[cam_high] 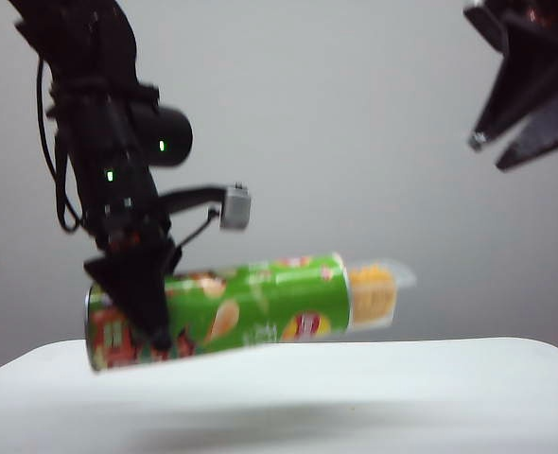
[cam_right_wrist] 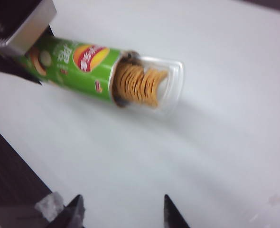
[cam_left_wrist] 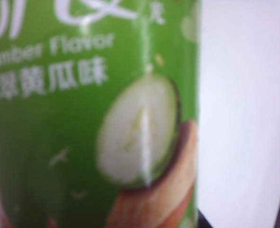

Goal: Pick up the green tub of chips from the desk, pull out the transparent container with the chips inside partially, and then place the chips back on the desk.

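Note:
The green tub of chips [cam_high: 251,307] hangs nearly level a little above the white desk [cam_high: 374,397], casting a shadow on it. My left gripper [cam_high: 156,331] is shut on the tub near its red-printed end. The tub's green print [cam_left_wrist: 59,118] fills most of the left wrist view and hides the jaws there. The transparent container [cam_high: 381,291] sticks partly out of the tub's other end, with the orange-yellow chips [cam_right_wrist: 137,85] stacked inside the container [cam_right_wrist: 166,88]. My right gripper [cam_high: 511,142] hangs open and empty high at the right, well away from the tub [cam_right_wrist: 78,64]; its gripper [cam_right_wrist: 122,202] is over bare desk.
The desk [cam_right_wrist: 211,152] ends at a dark floor [cam_right_wrist: 7,175] seen in the right wrist view. The left arm's silver camera box [cam_high: 235,206] juts out above the tub. A plain grey wall stands behind.

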Tool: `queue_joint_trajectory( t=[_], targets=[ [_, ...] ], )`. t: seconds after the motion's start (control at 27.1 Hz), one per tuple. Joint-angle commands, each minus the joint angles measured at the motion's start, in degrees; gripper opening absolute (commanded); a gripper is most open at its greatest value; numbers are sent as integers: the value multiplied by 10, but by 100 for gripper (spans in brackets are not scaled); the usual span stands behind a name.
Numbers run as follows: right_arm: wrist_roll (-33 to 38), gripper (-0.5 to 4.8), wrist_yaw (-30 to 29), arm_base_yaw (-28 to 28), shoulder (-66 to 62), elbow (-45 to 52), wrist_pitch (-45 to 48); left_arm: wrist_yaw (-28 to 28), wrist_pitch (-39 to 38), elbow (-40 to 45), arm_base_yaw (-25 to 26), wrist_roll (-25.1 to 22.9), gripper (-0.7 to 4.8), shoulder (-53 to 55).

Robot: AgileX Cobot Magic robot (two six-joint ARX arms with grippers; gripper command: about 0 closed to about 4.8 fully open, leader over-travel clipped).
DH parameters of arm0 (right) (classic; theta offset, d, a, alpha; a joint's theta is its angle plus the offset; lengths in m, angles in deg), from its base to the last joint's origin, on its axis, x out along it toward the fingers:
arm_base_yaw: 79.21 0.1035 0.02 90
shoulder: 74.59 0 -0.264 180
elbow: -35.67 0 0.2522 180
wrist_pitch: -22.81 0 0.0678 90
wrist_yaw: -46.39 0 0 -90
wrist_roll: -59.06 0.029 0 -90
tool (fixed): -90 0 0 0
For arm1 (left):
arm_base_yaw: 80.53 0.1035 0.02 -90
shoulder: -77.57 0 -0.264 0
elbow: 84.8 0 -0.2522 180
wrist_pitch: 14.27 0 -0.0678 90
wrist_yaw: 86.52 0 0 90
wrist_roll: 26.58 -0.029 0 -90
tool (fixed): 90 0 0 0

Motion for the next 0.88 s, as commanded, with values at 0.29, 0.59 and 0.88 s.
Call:
queue_joint_trajectory(
  t=[0.29,0.59,0.88],
  targets=[
    [3,211,-23,6,5,7,4,-7,13,-2,1,-1,278,98],
    [3,211,-23,6,5,7,3,-4,42,-2,1,31,438,123],
    [2,211,-34,6,5,7,4,7,40,-2,1,83,479,116]
  ],
)
